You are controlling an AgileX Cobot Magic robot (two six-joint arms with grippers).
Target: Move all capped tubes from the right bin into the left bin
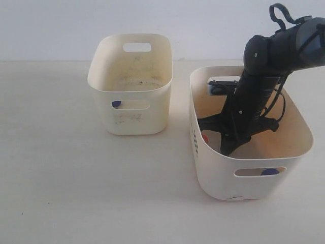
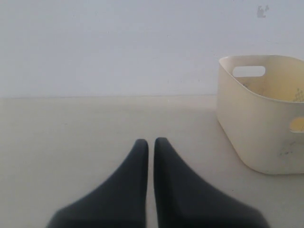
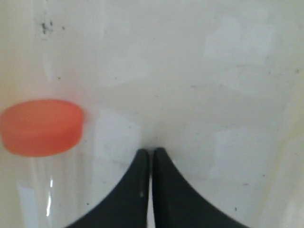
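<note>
Figure: your right pincer [image 3: 151, 152], clenched empty inside the larger cream plastic bin [image 1: 218, 178].
Its black jaws meet near the bin floor with nothing between them. The thin pale tube with the orange-red screw cap [image 3: 42, 127] lies just beside the tips, apart from them. Your left pincer [image 2: 151, 140], also clenched, hovers over the pale table [image 2: 71, 128] near the smaller cream plastic bin [image 2: 256, 137].

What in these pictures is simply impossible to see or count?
- Exterior view: the arm and the right bin's front wall hide most of its floor, so its contents cannot be counted.
- Exterior view: the left bin's wall hides its floor; only a blue cap shows through the slot.
- Right wrist view: the orange cap is blurred, and the far end of its tube is out of view.
</note>
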